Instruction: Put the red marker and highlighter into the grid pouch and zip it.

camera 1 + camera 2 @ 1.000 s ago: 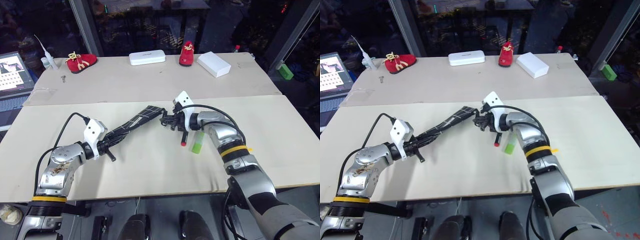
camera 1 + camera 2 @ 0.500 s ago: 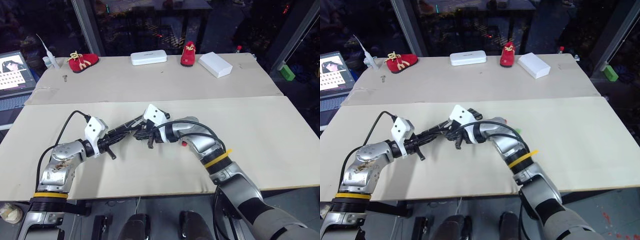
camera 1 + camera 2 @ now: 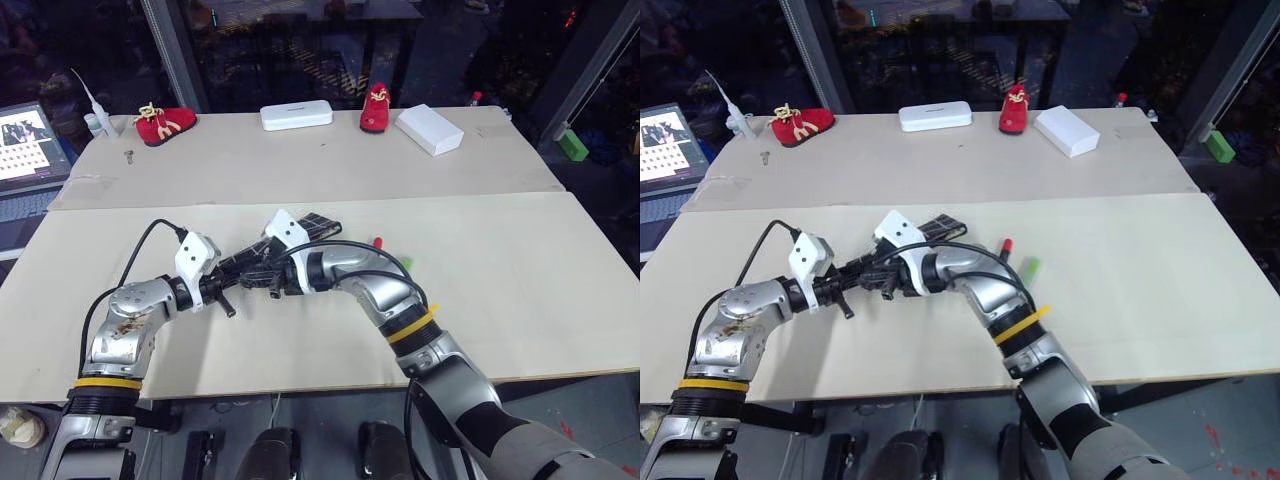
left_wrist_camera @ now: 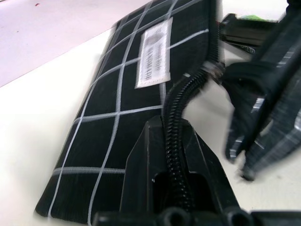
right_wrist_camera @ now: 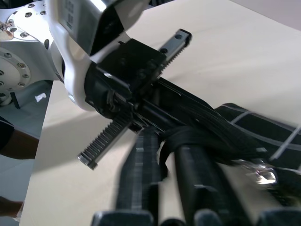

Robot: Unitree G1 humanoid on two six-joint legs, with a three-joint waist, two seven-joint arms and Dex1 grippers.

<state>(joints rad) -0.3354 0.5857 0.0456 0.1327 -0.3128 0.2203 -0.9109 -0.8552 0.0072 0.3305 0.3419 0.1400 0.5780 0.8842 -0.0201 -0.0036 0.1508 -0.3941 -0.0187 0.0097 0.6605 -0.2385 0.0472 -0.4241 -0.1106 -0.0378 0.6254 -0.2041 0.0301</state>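
The grid pouch (image 3: 283,243) is held up off the table (image 3: 500,300), its near end clamped in the fingers of the left gripper (image 3: 232,272), which are shut on the zip edge. The right gripper (image 3: 268,279) sits just beside them at the same end, its fingers partly apart around the black zip-pull loop (image 5: 188,136), letting go of it as far as I can tell. To do this step well, the right fingers should close squarely on the loop while the left keeps the fabric taut, then draw along the zip line, not across it. The red marker (image 3: 1006,245) and the highlighter (image 3: 1031,268) lie on the table beyond the right forearm, well apart from both sets of fingers and outside the pouch; that forearm lies between them and the pouch mouth. Far off stand a white case (image 3: 296,115), a white box (image 3: 429,128) and red shoes (image 3: 165,124)
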